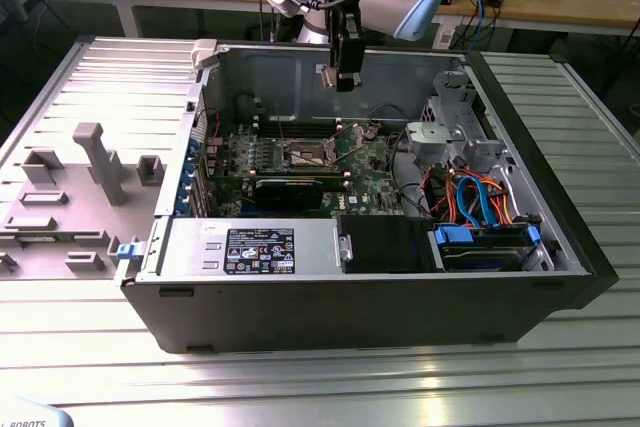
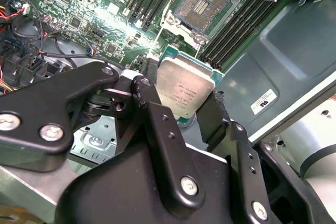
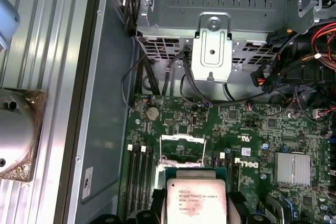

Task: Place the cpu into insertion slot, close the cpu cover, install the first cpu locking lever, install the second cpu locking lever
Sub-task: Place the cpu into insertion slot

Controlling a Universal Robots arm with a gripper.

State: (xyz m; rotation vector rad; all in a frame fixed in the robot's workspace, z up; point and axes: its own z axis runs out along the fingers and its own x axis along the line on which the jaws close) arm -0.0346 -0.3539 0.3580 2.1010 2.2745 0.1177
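We log one open black metal computer case (image 1: 350, 307) holding a green motherboard (image 1: 368, 160), its square silver-rimmed insertion slot (image 2: 202, 3) bare. The black two-finger gripper (image 2: 181, 100) clamps the flat square silver-topped cpu (image 2: 184, 85) above the slot, well apart.

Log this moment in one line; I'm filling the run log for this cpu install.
tool: shut on cpu | where: held above motherboard | insertion slot: empty, cpu not yet seated
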